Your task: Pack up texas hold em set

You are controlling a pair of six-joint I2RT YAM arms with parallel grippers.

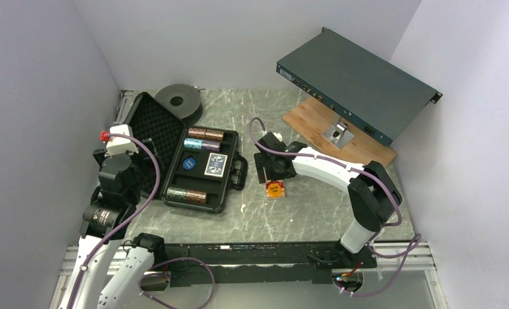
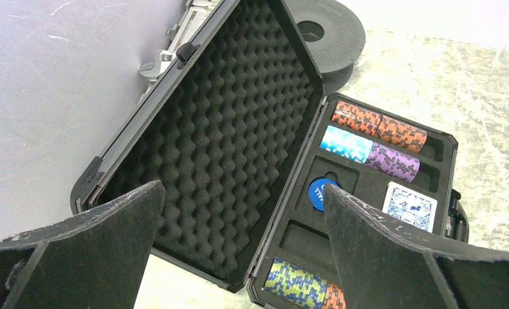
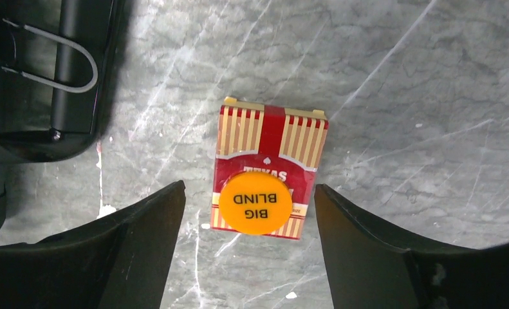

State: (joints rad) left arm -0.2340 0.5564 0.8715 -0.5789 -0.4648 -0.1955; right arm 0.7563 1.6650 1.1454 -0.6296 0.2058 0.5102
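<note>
**Red card deck lying outside the poker case, straddled by the right pincer**

A black briefcase is seen lying at the left of the marble table, its foam-lined lid raised. Three rows of chip stacks are seated in its tray: a brown row at the far side, a teal and purple row beside it, and a green and brown row nearest the arms. A blue card deck and a round blue disc are held in the middle slots.

A red card deck is left on the table just right of the case handle, with an orange disc marked "BIG BLIND" resting on it. The right gripper is released, its fingers spread either side of the deck with gaps showing. The left gripper is spread wide above the case, grasping nothing.
</note>
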